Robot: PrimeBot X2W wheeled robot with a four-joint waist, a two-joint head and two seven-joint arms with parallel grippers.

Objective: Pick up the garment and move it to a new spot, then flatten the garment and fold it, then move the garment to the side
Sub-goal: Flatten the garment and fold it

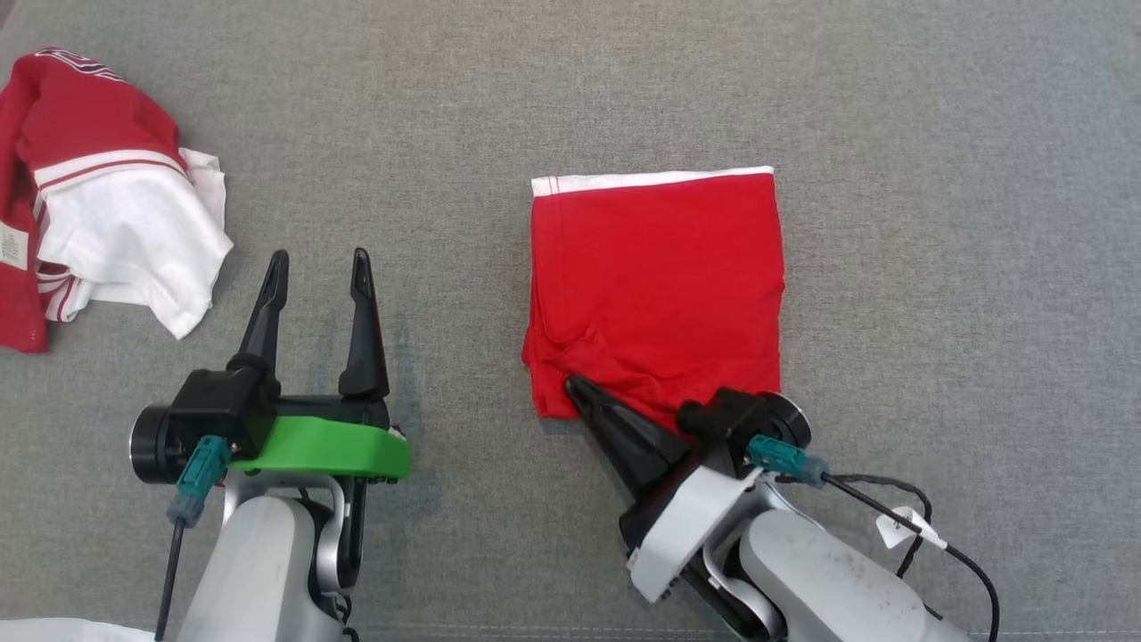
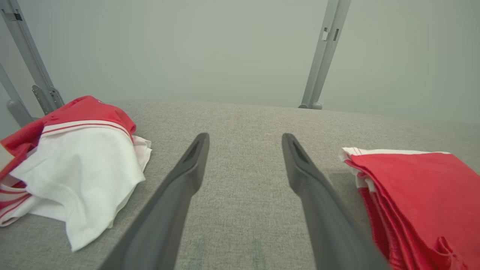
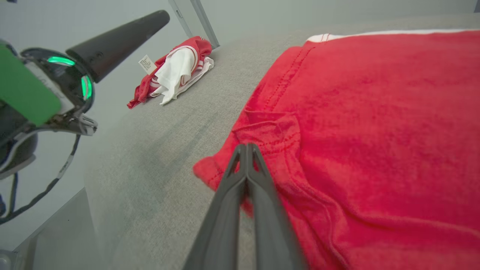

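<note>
- The folded red garment (image 1: 655, 285) lies flat on the grey surface (image 1: 624, 89) as a neat, nearly square packet, with a white band along its far edge. I judge the folding done and tidying the packet's near-left corner as the step in hand.
- The right tool (image 1: 570, 382) sits at the near-left corner of the folded red garment, its two fingers pressed fully together. The cloth puckers and wrinkles toward the tips, so I read it as a pinch on that corner's layers, though I cannot see how many layers it has caught.
- In the right wrist view the right tool (image 3: 247, 146) comes in low and slanted over the corner. That suits a drag or lift without disturbing the rest of the stack.
- The left tool (image 1: 319, 259) hovers well to the left of the folded red garment, fingers spread wide and holding nothing. It looks parked there to keep out of the way.
- In the left wrist view the left tool (image 2: 245, 137) frames bare surface, with the layered edge of the folded red garment off to one side.
- A crumpled red-and-white garment (image 1: 107, 205) lies far to the left of the folded red garment, beyond the left tool, untouched.
- My worry is that a one-corner grip may let the folds slide apart, so I would favour a slow, low pull.
</note>
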